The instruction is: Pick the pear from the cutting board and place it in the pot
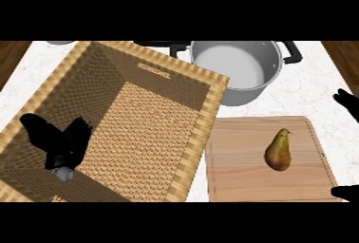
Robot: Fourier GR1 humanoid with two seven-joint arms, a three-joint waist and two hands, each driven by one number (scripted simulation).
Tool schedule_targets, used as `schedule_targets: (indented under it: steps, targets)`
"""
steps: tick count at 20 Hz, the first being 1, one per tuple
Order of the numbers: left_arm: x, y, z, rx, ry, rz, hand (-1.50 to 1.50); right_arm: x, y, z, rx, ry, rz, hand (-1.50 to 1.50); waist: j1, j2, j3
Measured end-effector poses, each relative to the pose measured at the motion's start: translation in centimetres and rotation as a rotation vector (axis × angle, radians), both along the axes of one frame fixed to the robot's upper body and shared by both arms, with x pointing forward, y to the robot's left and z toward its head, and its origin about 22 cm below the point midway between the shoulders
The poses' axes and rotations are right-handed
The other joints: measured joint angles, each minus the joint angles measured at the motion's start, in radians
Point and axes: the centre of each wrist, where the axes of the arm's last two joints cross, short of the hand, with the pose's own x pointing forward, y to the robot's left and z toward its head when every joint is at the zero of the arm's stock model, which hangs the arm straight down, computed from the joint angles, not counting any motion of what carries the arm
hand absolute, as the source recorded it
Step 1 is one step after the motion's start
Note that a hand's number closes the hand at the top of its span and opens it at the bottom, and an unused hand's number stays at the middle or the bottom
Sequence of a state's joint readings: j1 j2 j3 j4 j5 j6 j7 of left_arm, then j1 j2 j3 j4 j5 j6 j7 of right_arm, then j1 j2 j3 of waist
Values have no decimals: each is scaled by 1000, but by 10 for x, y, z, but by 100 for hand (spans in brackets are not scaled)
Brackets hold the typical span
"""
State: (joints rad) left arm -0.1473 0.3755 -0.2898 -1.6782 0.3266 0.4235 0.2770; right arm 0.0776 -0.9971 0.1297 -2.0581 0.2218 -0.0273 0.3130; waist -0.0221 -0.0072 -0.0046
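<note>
Head view, near to far. At the near right edge, a small black part of the right hand (346, 192) shows just beside the near right corner of the rectangular light wooden cutting board (238, 180); a second black part shows at the right edge farther up. Whether its fingers are released or clenched cannot be told. The brown-green pear (278, 150) lies on the right half of the board, stem pointing far, apart from both hands. At the left, the black left hand (61, 140) shows over the near left part of the large rectangular woven wicker basket (200, 118), fingers straight and released, grasping nothing. The basket lies tilted, its right wall just beside the board's left edge. Far of the board, the round grey metal pot (242, 90) with black handles stands on the white marble desk (308, 95), touching the basket's far right corner in this view.
</note>
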Motion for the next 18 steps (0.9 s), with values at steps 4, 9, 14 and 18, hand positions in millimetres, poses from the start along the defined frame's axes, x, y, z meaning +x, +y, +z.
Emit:
schedule_targets:
  steps: [4, 9, 14, 18]
  targets:
    - [0, -4, -1, 1, 8, -12, 0, -7, 19, 25, -80, 123, -57, -150, 14, 4, 0]
    - [4, -3, 3, -1, 17, -27, 0, 0, 38, 32, -126, 248, -145, -150, 34, 9, 1]
    - [6, -4, 6, -6, 23, -25, 0, 15, 46, 25, -134, 321, -205, -150, 34, 9, 3]
    - [8, 0, 0, -9, 45, -9, 0, 27, 48, 12, -160, 385, -225, -150, 31, 10, 3]
